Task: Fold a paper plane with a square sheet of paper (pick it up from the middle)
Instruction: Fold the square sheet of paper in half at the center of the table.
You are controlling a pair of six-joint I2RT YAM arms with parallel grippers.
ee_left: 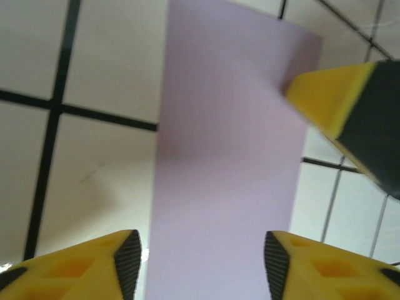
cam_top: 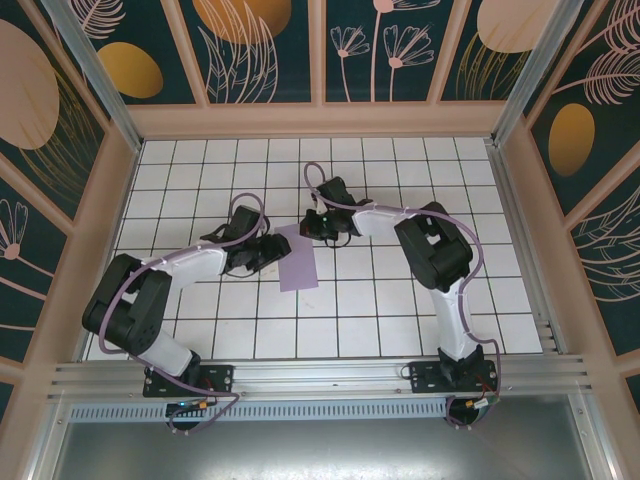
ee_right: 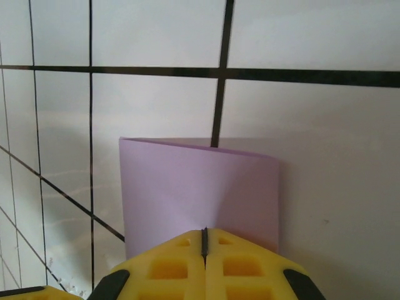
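The square sheet of paper (cam_top: 298,258), lilac, lies on the white tiled table folded into a narrow rectangle. In the left wrist view the sheet (ee_left: 225,156) runs away between the two spread fingers of my left gripper (ee_left: 203,265), which is open and holds nothing. That left gripper (cam_top: 272,252) sits at the strip's left edge. My right gripper (cam_top: 312,228) is at the strip's far end. It is shut, and its joined tips (ee_right: 204,232) rest on the far part of the paper (ee_right: 187,187). A paper plane is out of view.
The tiled table (cam_top: 400,300) has raised wooden walls on the left, back and right. An aluminium rail (cam_top: 320,375) with both arm bases runs along the near edge. The right arm's elbow (cam_top: 435,245) stands to the right of the paper.
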